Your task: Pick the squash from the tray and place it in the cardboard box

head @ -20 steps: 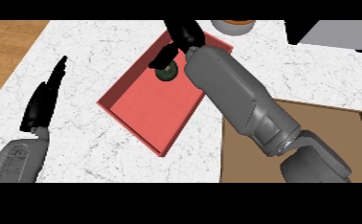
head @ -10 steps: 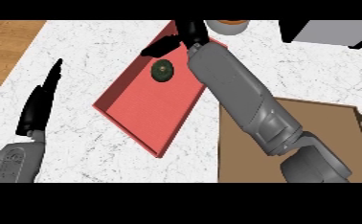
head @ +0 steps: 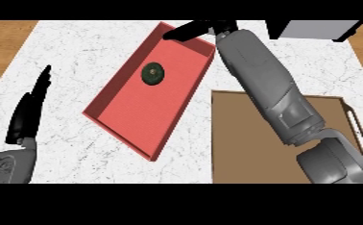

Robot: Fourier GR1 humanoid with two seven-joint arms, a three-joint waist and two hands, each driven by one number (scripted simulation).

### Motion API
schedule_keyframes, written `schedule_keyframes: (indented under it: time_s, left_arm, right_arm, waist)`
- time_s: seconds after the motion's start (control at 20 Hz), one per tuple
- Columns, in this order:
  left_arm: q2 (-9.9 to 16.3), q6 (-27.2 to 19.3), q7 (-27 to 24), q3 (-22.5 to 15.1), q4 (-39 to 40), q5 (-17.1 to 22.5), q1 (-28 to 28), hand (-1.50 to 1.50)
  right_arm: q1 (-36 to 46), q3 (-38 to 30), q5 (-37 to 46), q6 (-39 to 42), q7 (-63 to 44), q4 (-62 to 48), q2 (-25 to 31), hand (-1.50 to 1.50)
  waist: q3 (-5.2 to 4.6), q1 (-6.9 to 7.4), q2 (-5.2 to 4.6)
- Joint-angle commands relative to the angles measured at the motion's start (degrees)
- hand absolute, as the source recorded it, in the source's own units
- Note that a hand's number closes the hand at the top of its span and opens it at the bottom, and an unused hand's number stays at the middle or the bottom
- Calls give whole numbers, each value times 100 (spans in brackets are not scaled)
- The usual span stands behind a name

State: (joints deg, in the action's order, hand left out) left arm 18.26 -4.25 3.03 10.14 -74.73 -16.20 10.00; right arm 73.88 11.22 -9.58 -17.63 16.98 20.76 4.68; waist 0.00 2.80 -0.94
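The squash [head: 152, 73], small, round and dark green, lies alone in the far half of the red cardboard box, which sits slanted on the white marbled counter. My right hand [head: 196, 30] hovers past the red box's far corner with its fingers stretched to the left and nothing in them; it is well clear of the squash. The grey right forearm runs down across the brown tray at the lower right and hides part of it. My left hand [head: 30, 107] rests open at the left edge, fingers pointing up.
A grey boxy object [head: 309, 29] stands at the far right of the counter. Bare wood shows at the far left corner [head: 14, 36]. White counter lies between the red box and my left hand.
My right hand has drawn back from the squash toward the red box's far corner, its fingers opening out. The squash stays in the red box. My left hand has kept still.
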Motion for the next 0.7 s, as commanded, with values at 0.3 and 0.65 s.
schedule_keyframes:
  time_s: [0.3,0.65]
  left_arm:
    - [267,303,210,270,-332,256,-159,0]
    - [27,109,-4,133,-364,106,-309,0]
  right_arm:
    - [-476,-366,1,1373,557,-456,1368,-150]
    - [-619,-343,269,2484,1017,-795,2202,-150]
  waist:
    - [3,-131,47]
    - [5,-63,20]
